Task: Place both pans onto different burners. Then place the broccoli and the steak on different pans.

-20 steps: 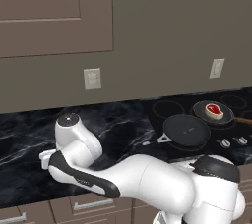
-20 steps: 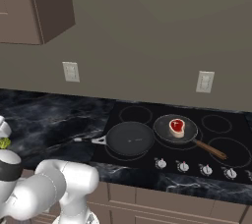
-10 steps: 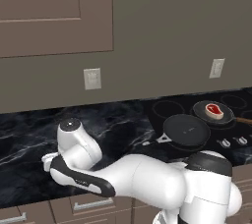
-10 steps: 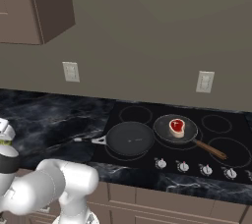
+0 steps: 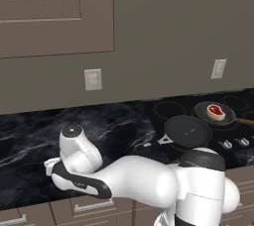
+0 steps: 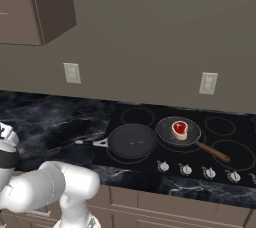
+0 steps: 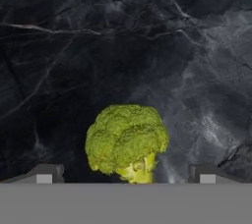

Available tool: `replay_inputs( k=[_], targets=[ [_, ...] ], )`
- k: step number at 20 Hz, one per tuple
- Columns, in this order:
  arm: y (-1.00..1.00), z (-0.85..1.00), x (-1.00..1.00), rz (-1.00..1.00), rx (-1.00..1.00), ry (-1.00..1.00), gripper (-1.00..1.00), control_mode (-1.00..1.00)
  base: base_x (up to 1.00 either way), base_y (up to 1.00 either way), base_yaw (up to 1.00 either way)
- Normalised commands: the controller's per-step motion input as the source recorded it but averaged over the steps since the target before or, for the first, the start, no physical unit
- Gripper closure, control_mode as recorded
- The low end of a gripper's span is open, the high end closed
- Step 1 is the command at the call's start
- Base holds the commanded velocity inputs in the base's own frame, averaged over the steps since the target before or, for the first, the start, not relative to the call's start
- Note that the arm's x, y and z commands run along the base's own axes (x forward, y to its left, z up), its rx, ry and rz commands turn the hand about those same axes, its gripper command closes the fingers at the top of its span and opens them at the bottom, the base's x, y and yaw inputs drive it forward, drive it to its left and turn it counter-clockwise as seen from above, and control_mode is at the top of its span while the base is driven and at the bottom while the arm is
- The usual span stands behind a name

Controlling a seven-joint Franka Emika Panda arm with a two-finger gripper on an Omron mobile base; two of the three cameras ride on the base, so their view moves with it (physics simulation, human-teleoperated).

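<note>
I have the broccoli (image 7: 127,141) lying on the dark marble counter (image 7: 123,36), centred between my jaws and just ahead of the tips, its pale stalk pointing back toward me. The gripper (image 7: 126,174) stands wide apart, holding nothing, one fingertip (image 7: 45,174) on either side of the floret. I judge it light and fairly stiff, with a bumpy, crumbly head that could shed or squash under a hard pinch. It is irregular enough to roll or twist, so I would close across the widest part of the head, low near the stalk, and squeeze gently. Well off to one side, the plain black pan (image 6: 132,141) sits empty on the cooktop (image 6: 220,122), just beside the speckled pan (image 6: 178,131) carrying the steak (image 6: 179,128).
</note>
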Motion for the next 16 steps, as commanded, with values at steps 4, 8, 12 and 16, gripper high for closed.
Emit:
replay_inputs(
  k=[4,8,12,16],
  targets=[
    [0.00,-0.19,0.18,0.00,0.00,0.00,-1.00,-1.00,0.00,0.00,0.00],
    [0.00,-0.13,0.18,0.00,0.00,0.00,-1.00,-1.00,0.00,0.00,0.00],
    [0.00,-0.18,0.10,0.00,0.00,0.00,-1.00,-1.00,0.00,0.00,0.00],
    [0.00,-0.23,0.02,0.00,0.00,0.01,-1.00,-1.00,0.00,0.00,0.00]
  ],
)
